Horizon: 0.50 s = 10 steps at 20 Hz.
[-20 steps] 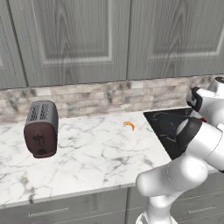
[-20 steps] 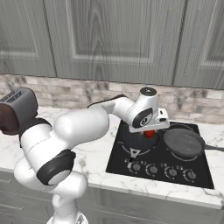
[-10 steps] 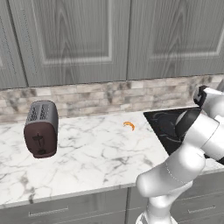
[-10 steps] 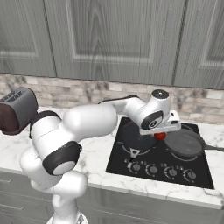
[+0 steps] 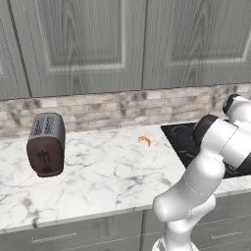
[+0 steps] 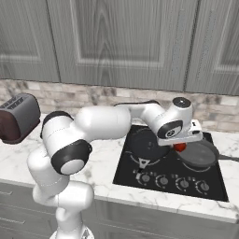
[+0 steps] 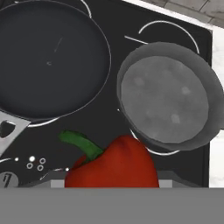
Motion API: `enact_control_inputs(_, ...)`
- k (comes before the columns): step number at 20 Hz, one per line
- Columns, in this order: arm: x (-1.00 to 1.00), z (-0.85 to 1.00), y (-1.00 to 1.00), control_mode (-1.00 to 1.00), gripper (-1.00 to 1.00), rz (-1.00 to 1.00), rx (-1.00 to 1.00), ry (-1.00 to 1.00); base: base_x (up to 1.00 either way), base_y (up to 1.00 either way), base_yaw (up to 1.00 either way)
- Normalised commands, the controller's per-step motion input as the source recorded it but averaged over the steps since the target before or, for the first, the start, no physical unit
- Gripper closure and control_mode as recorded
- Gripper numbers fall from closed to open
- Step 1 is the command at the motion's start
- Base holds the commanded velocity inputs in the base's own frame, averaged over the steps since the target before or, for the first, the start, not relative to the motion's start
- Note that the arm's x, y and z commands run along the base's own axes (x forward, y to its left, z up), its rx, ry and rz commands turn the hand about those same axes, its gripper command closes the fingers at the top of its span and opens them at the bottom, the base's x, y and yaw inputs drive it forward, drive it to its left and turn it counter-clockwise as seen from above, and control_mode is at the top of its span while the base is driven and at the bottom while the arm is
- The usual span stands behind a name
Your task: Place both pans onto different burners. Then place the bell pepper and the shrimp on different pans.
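Pans sit side by side on the black cooktop (image 6: 214,191): the black pan (image 7: 48,61) fills the upper left of the hand view, its pale handle running off toward the lower left edge, and the grey pan (image 7: 168,100) lies at centre right, over a burner (image 7: 168,28) whose thin ring peeks out above it. Another ring shows under the black pan's lower rim. The two pans are close but not touching.

From the right base view the arm reaches across to the middle right of the frame, and the gripper (image 6: 182,142) hangs low over the stove between the two pans, the black one (image 6: 147,142) to its left and the grey one (image 6: 200,153) to its right. A bit of red shows just under it: the pepper (image 6: 180,147). In the hand view the pepper (image 7: 113,167) is big at bottom centre, green stem pointing up and left, right up against the camera. It looks held there, but the fingers are hidden, so I can't tell how the claw stands.

Over in the left base view, the shrimp (image 5: 144,140) lies alone on the marble counter (image 5: 98,176), centre frame, just left of the cooktop. A toaster (image 5: 46,144) stands at the far left.
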Motion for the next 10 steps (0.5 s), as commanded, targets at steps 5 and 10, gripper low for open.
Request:
enact_control_inputs(5,0.03,-0.04,-0.26,-1.00,1.00,0.00,0.00,0.00,0.00,0.00,0.00)
enact_control_inputs(10,0.15,-0.08,-0.17,-1.00,1.00,0.00,0.00,0.00,0.00,0.00,0.00)
